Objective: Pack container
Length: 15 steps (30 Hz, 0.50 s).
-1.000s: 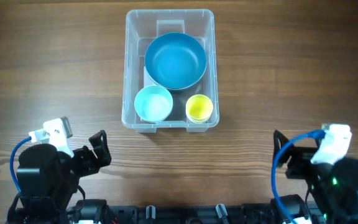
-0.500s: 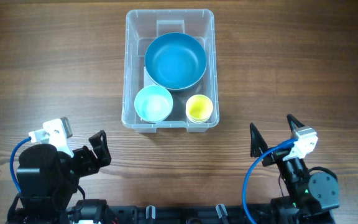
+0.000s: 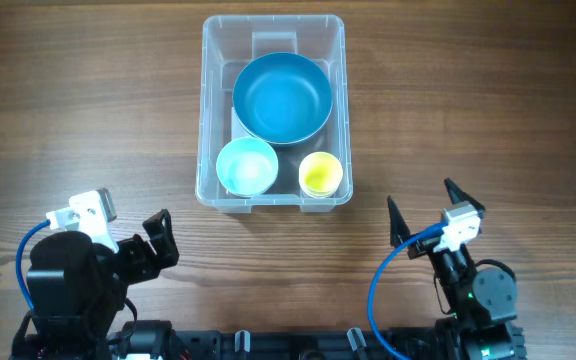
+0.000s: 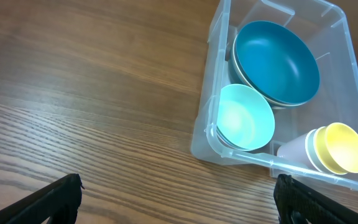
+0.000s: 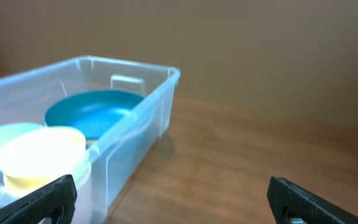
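The clear plastic container (image 3: pixel 208 120) stands at the table's middle back. It holds a large blue bowl (image 3: pixel 282 97), a light blue bowl (image 3: pixel 246 166) and a yellow cup (image 3: pixel 320 173). The container also shows in the left wrist view (image 4: pixel 211 81) and the right wrist view (image 5: pixel 160 93). My left gripper (image 3: pixel 158 240) is open and empty at the front left, well apart from the container. My right gripper (image 3: pixel 426 215) is open and empty at the front right, a little right of the container's front corner.
The wooden table (image 3: pixel 468 120) lies bare around the container. The arm bases and blue cables (image 3: pixel 383 290) sit along the front edge.
My right arm has swung left and toward the container, its open fingers now pointing toward the back, past the container's right side. The left arm and the container's contents have not moved.
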Motion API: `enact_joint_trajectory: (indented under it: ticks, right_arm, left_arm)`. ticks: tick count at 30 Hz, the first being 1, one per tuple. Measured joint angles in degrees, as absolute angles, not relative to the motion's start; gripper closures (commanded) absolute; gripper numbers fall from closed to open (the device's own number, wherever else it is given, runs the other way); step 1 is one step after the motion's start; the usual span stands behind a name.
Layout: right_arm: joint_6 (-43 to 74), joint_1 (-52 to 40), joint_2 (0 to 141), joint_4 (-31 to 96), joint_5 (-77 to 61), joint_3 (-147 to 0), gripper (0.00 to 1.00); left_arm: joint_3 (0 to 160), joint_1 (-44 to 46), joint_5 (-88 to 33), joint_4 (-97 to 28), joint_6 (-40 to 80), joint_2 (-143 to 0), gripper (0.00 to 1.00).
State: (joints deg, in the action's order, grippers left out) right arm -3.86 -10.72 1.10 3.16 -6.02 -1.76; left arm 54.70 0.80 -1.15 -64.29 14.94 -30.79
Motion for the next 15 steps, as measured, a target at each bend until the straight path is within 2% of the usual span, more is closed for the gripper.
enact_joint_trajectory:
  ticks: [15]
  right_arm:
    - [-4.8,-10.7,1.1,2.5,-6.4,-1.5,0.00]
  left_arm:
    - [54.7,0.8,-1.1,-64.3,14.9,-30.8,0.00]
